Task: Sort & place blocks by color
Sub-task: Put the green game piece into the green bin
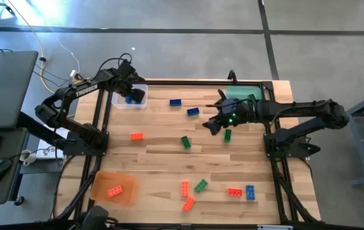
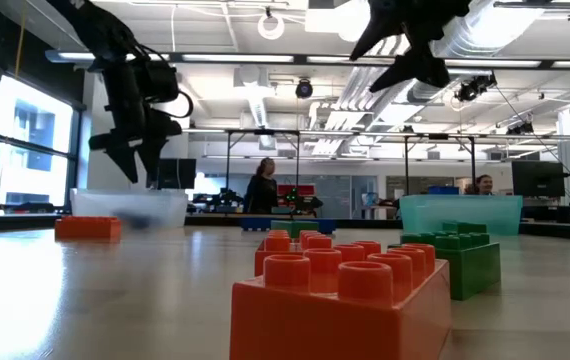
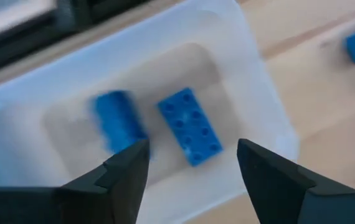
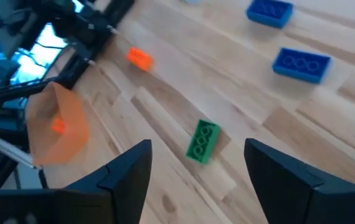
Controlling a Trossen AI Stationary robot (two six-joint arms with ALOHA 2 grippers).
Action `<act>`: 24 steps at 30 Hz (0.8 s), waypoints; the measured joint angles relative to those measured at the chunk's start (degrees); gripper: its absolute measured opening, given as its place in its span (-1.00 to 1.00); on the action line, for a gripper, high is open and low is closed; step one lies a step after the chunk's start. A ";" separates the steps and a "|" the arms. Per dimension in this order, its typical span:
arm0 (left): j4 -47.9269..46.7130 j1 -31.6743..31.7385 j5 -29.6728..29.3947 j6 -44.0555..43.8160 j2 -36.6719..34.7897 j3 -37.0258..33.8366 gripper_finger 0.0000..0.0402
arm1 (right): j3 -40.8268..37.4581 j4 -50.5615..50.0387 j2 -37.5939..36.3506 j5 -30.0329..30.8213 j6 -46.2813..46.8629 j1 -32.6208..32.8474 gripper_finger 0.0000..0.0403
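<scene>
From above, you see the left hand [image 1: 133,93] hanging over the clear tray [image 1: 119,101] at the far left corner of the table [image 1: 163,163], with a blue block [image 1: 131,99] showing inside that tray. The right hand [image 1: 215,121] hovers over the table just in front of the green tray [image 1: 241,92]; a green block [image 1: 227,135] lies just beside it and another green block [image 1: 186,142] lies nearer the table's middle. Two blue blocks [image 1: 175,102] lie between the clear tray and the green tray. One orange-red block [image 1: 136,136] sits in front of the clear tray, and one orange-red block [image 1: 114,191] rests in the orange tray [image 1: 103,185] at the near left corner. A mixed cluster of blocks [image 1: 200,186] lies along the near edge.

From table height, you see both hands raised clear of the table, and a large orange-red block [image 2: 340,305] close to the camera.

Through the left wrist, your left hand's fingers [image 3: 125,171] stand spread and hold nothing, above two blue blocks [image 3: 190,126] lying inside the clear tray.

Through the right wrist, your right hand's fingers [image 4: 129,169] also stand spread and hold nothing, above a green block [image 4: 202,141] on the table, with two blue blocks [image 4: 301,63] beyond it.
</scene>
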 joint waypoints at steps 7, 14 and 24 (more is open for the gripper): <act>-1.26 -2.33 10.49 -2.12 -3.95 0.00 0.13 | 0.00 4.54 0.00 -1.61 -12.30 3.21 0.29; -2.84 -11.83 10.73 -13.00 -12.65 0.00 0.13 | 0.02 4.56 0.94 -5.93 -22.02 7.07 0.29; -2.81 -27.27 9.57 -28.36 -23.92 0.00 0.13 | 0.04 7.57 7.04 -11.19 -37.08 14.97 0.29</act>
